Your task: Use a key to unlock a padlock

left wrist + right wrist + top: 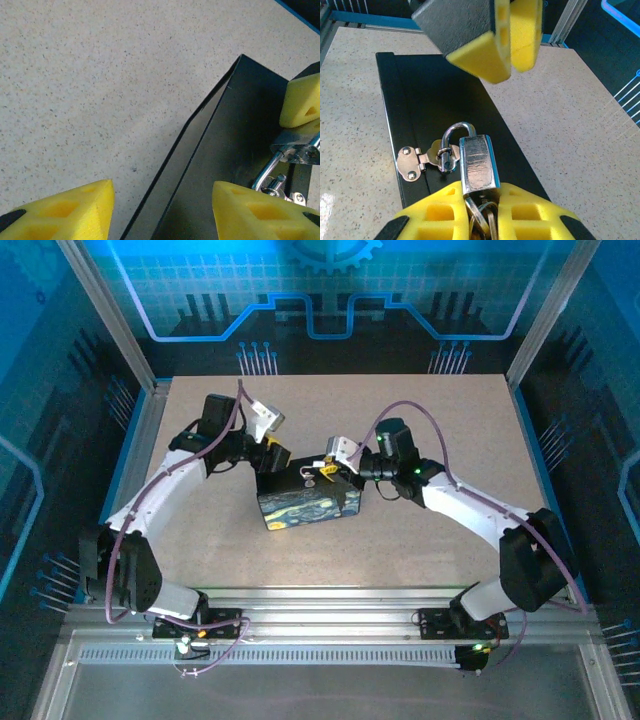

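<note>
Padlock (pixel 479 162): polished chrome metal, mirror-glossy, faint scuffs. Key (pixel 479 220) at its 6 o'clock: duller silvery metal. Hasp (pixel 420 162) at padlock's 9 o'clock: bright stamped metal, smooth. Box (pixel 415 95) lid: black, smooth, satin sheen; side printed, glossy. Surface (pixel 90 80): beige, speckled, matt, fine-grained. Right pincer (pixel 482 207) pads (pixel 437 217), left pincer (pixel 162 210) pads (pixel 75 210): yellow foam, matt.

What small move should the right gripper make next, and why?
Probably a gentle move of the right gripper to work the open shackle out of the hasp. It is shut on the key at the bottom of the padlock, whose shackle is open but still hooked through the hasp of the box. The left gripper stands open over the box edge.
</note>
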You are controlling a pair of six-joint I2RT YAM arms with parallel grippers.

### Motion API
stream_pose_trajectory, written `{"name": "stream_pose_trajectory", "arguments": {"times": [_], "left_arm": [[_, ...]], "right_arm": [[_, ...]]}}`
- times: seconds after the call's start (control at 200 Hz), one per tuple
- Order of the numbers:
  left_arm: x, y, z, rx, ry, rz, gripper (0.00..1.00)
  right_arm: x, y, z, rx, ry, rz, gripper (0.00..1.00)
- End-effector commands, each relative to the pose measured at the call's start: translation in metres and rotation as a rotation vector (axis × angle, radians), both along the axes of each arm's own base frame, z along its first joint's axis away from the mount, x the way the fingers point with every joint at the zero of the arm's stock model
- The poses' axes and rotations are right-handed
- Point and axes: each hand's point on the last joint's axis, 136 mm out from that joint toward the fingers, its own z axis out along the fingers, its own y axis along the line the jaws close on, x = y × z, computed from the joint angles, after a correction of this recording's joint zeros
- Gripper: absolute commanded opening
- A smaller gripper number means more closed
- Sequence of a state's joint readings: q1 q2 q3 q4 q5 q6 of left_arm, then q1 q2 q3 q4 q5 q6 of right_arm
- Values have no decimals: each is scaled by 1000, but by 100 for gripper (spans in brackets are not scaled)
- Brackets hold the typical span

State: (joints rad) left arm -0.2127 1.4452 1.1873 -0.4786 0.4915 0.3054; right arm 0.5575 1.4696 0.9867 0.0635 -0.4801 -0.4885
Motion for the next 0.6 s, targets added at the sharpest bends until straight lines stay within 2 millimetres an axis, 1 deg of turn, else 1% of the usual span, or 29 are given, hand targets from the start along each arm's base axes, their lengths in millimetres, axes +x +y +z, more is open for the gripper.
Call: {"name": "stream_pose_trajectory", "arguments": {"times": [0.0,0.095,0.195,0.31,0.335,0.405,0.43,0.52,0.595], "left_arm": [[-13,5,-18,55,67,4,55],[-16,9,-27,93,82,7,55],[-18,11,-39,126,126,15,54],[-19,9,-47,109,170,32,50],[-20,7,-46,96,174,32,47],[-22,1,-45,52,186,20,32],[-20,0,-44,39,186,28,29],[-12,-3,-38,2,160,53,27],[-6,-8,-29,-46,150,64,27]], "right_arm": [[-3,7,-16,-16,57,-57,0],[3,10,-15,-9,70,-114,0],[8,15,-9,-4,71,-159,0],[-1,25,-5,-1,78,-138,1],[-4,28,-5,2,81,-131,1],[-9,35,-4,5,84,-122,1],[-10,36,-5,4,83,-126,1],[-5,36,-3,12,101,-168,0],[-3,37,5,37,118,-187,0]]}}
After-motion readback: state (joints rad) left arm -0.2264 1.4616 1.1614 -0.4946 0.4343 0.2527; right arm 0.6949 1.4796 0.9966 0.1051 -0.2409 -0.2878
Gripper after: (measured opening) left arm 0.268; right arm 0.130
